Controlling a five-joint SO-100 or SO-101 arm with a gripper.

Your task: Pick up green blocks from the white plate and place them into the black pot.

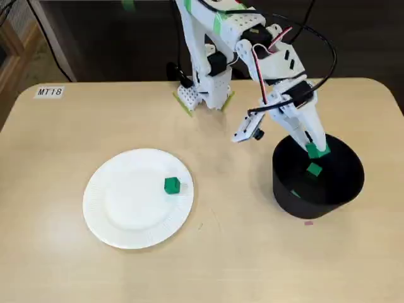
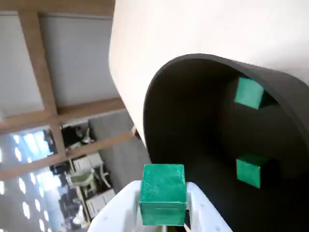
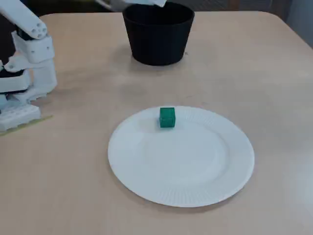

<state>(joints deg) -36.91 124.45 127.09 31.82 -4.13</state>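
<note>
A pale beige wooden tabletop (image 1: pixel 240 252) shows a plain white paper plate (image 1: pixel 104 221) with a finely ribbed rim and one solid green plastic cube (image 1: pixel 172 185), a matt black round pot (image 1: pixel 284 189) holding two green cubes (image 2: pixel 249 93) (image 2: pixel 252 169), and a white plastic gripper (image 2: pixel 163 191) around a finely lined green cube (image 2: pixel 163 198).

The bottom edge of the wrist view cuts off my claw (image 2: pixel 163 203). Only its white tips show, either side of the green block (image 2: pixel 163 191) I clamp. The black pot (image 2: pixel 193 121) runs off that view's right and bottom edges, and the room toward 9 o'clock is a blur. In a fixed view the top edge leaves only a white sliver of my arm (image 3: pixel 139 3) at the pot's 12 o'clock, and its wall (image 3: pixel 157 44) hides everything inside. In a fixed view the wall half hides a green scrap (image 1: pixel 295 192) at the pot's 7 o'clock. A pink speck (image 1: pixel 308 222) at 6 o'clock is too small to name.
</note>
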